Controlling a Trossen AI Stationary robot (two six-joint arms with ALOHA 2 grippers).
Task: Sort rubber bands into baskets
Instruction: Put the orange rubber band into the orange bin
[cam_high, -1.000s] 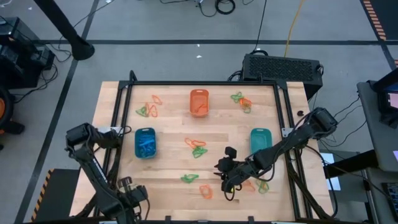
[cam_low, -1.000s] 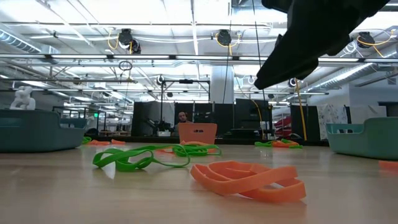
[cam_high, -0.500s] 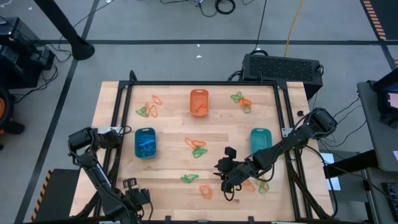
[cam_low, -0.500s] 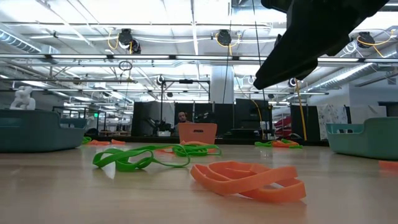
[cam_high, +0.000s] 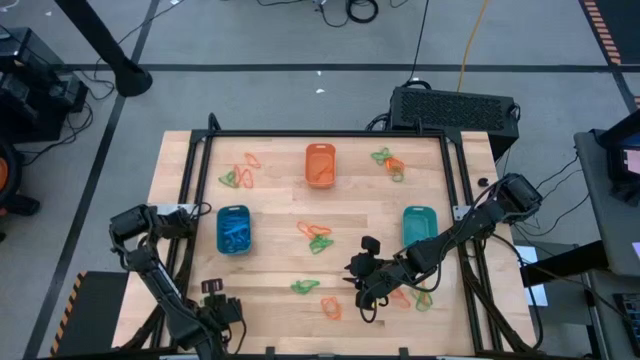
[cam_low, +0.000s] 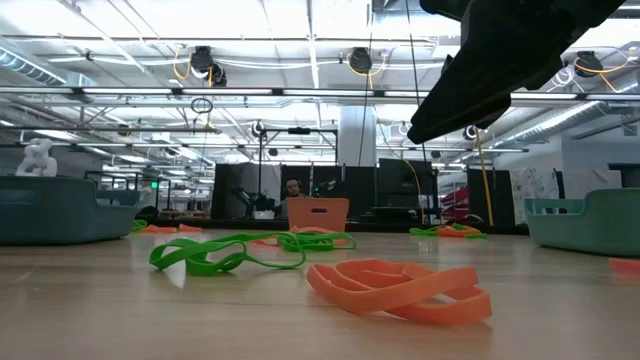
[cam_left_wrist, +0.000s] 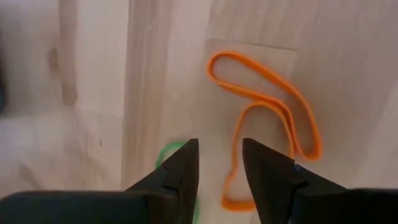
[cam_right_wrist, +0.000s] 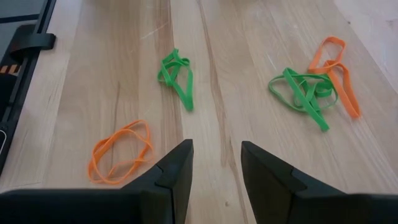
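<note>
Since a second earlier the left gripper (cam_high: 212, 288) had lowered toward the table top and parted its fingers, gap empty, an orange band (cam_left_wrist: 267, 118) and a bit of green one (cam_left_wrist: 166, 155) on the wood ahead. The right gripper (cam_high: 357, 275) had not shifted, fingers apart, holding nothing, over near-centre bands: orange loop (cam_right_wrist: 119, 151), green loop (cam_right_wrist: 177, 78), mixed tangle (cam_right_wrist: 314, 84). Blue basket (cam_high: 233, 229) left, orange basket (cam_high: 319, 164) far centre, teal basket (cam_high: 418, 226) right.

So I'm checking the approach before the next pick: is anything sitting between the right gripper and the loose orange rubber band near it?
Nothing visible. In the right wrist view only bare wood lies between the open right gripper and the orange rubber band. The nearest other thing, a green band, lies farther out and off that line.
</note>
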